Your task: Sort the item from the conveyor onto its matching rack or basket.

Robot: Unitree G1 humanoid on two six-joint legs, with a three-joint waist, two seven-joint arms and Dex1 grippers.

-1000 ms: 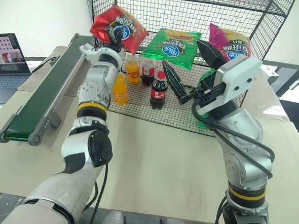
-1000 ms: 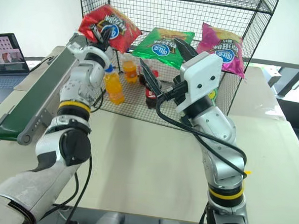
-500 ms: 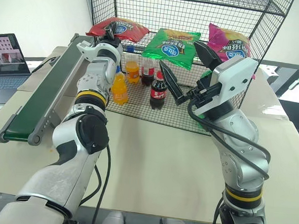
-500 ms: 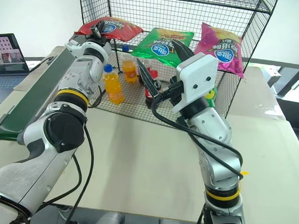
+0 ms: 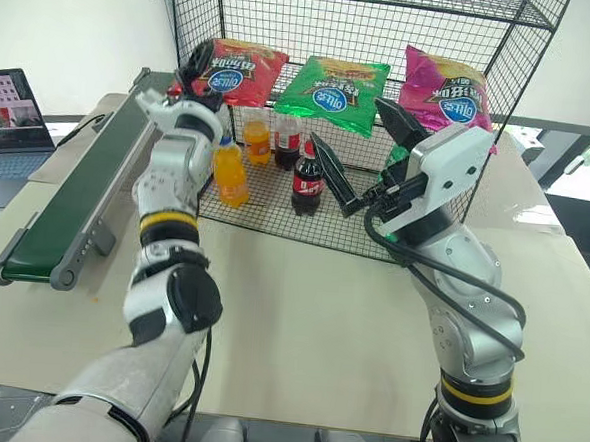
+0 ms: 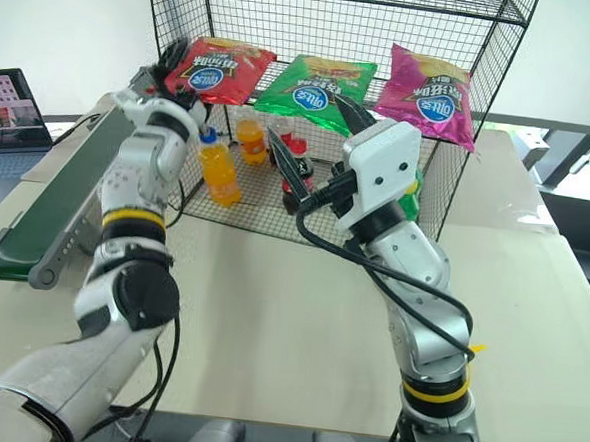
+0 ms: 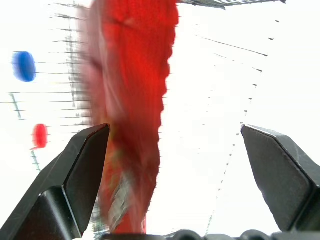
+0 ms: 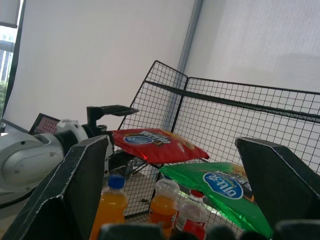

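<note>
The red chip bag (image 5: 234, 72) lies on the rack's (image 5: 546, 41) upper tier, at 9 o'clock of the green bag (image 5: 338, 91). The left claw (image 5: 191, 66), fingers apart, sits at the bag's outer edge, gripping nothing. The right claw (image 5: 364, 150) hangs spread and empty before the bottles (image 5: 306, 178).

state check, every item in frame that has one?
red chip bag: lying on the rack's upper tier, released
left gripper: jaws open
right gripper: jaws open, empty
green bag: on tier
pink bag: on tier
bottles: upright on lower tier
conveyor: belt bare
laptop: open, screen lit
</note>
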